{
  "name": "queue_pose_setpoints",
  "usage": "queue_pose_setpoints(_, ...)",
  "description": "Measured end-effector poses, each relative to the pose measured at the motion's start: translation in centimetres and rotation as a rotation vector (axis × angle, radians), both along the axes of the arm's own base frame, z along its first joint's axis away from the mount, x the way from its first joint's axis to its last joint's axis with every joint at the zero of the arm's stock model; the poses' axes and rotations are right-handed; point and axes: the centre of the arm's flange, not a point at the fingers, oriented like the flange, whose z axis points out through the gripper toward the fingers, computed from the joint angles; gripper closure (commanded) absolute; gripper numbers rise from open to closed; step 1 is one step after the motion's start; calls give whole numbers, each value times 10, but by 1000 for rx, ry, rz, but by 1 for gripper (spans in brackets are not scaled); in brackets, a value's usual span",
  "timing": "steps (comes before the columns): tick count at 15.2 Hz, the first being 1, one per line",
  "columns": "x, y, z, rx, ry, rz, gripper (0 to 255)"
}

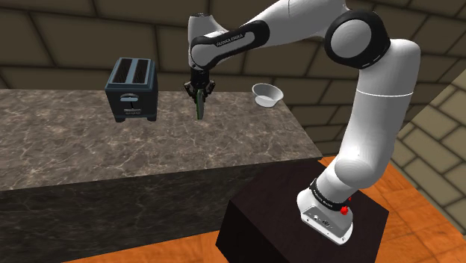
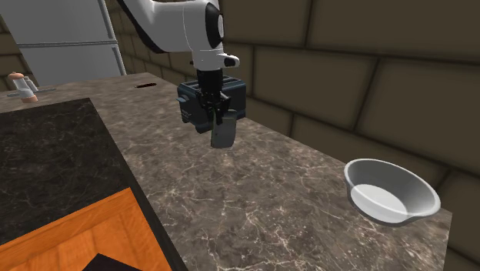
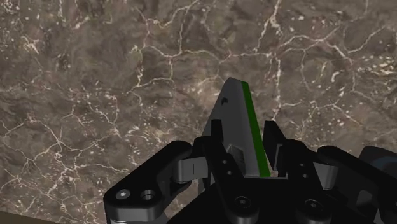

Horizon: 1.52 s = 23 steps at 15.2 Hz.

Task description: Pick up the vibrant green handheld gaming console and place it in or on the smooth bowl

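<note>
Hanging clamped by one end in the gripper (image 1: 199,92), the console (image 1: 199,108) could be shaken loose before the bowl (image 1: 269,95).

1. A dark two-slot toaster (image 1: 131,90) stands upright on the counter, close to the back wall, its lever side facing the shoulder camera.
2. The counter (image 1: 112,153) has a dark brown, marble-like top with pale veins.
3. Behind it runs a wall (image 1: 67,37) of large brownish stone blocks.
4. The floor (image 1: 422,205) is orange planking.
5. In the second exterior view, a small pale bottle-like item (image 2: 25,86) sits at the counter's far end, in front of a tall grey appliance (image 2: 69,35).
</note>
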Motion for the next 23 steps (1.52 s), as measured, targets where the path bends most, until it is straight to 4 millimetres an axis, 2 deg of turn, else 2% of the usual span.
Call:
queue_pose_setpoints(16,0,-1,83,0,0,0,255)
queue_pose_setpoints(18,-2,-17,88,0,0,0,255)
queue_pose_setpoints(23,-9,-78,93,0,0,-1,255)
